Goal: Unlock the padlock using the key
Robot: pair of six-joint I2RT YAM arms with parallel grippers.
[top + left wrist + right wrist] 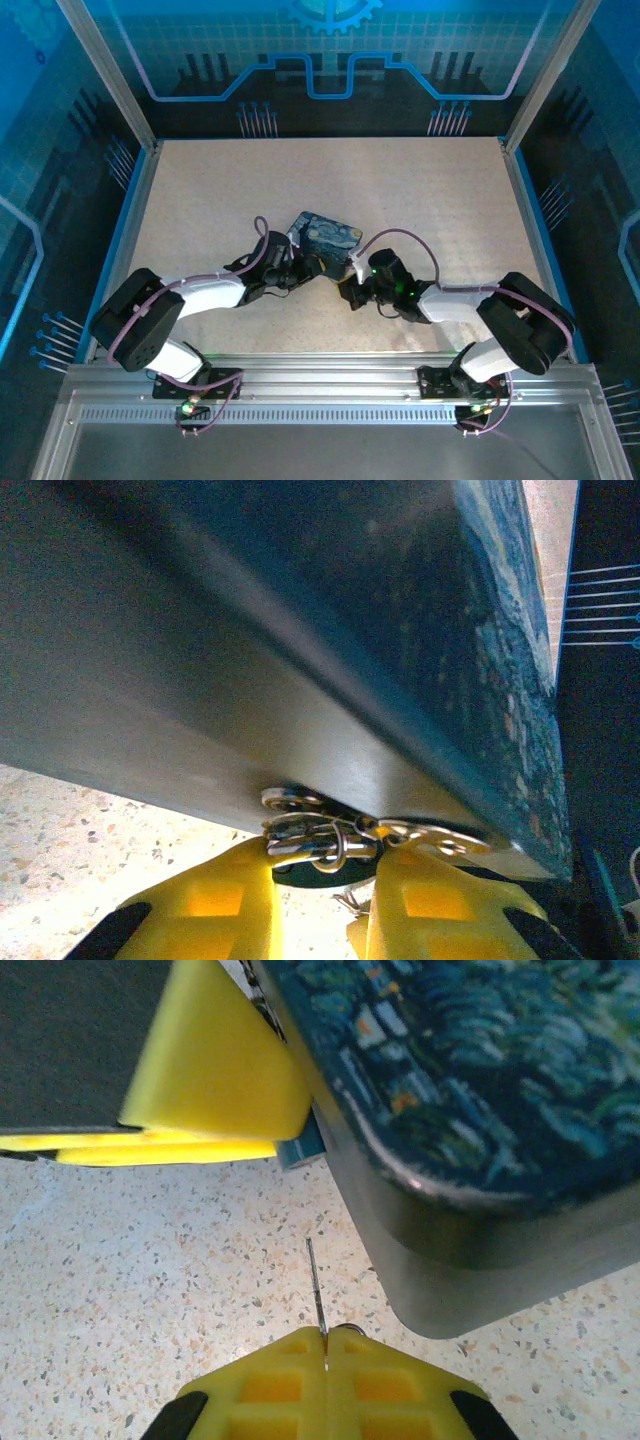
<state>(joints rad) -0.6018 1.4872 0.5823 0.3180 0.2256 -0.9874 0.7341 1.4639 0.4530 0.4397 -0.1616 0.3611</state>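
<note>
Item: small blue blocky padlock [300, 1150], at the near side of the night-sky painted tin [480, 1080], mid-worktop [150, 1280]; left gripper [322, 865] narrow, pinching it.
Item: thin dark metal key [316, 1290], clamped in the closed right gripper [325, 1345], just short of the padlock.
Square the blade before you push.

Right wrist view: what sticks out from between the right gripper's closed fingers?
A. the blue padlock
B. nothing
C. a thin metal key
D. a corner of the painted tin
C: the right gripper is shut on the key, a thin metal sliver that points up over the speckled table, clear of the tin.
</note>
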